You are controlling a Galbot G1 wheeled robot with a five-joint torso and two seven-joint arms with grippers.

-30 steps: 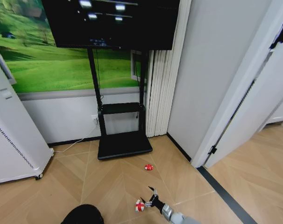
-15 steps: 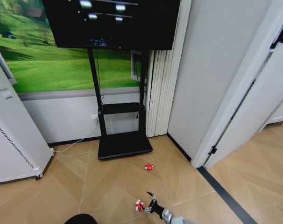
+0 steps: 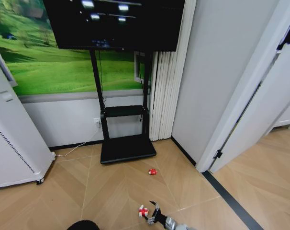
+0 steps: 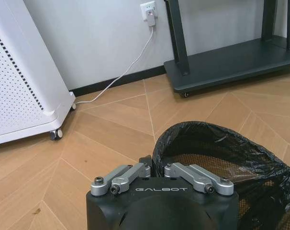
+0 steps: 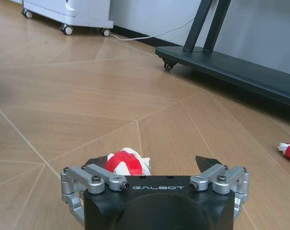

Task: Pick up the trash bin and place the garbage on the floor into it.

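The trash bin (image 4: 217, 153), black mesh lined with a black bag, hangs from my left gripper (image 4: 153, 166), which is shut on its rim. Its dark top shows at the lower edge of the head view as the bin (image 3: 83, 224). One red-and-white piece of garbage (image 5: 126, 162) lies on the floor between the fingers of my open right gripper (image 5: 150, 165), closer to one finger. From the head it is the piece (image 3: 143, 210) just left of the right gripper (image 3: 152, 214). A second red piece (image 3: 152, 171) (image 5: 289, 151) lies farther off, near the TV stand.
A black TV stand base (image 3: 127, 148) and a white perforated appliance (image 3: 13, 143) on wheels stand against the wall, with a white cable (image 4: 130, 67) running to a socket. An open doorway with a dark threshold strip (image 3: 228, 201) is at the right. Wooden floor lies between.
My right gripper has drawn back toward me along the floor, staying open beside the red-and-white piece. The bin has dropped lower in the head view since a second ago.
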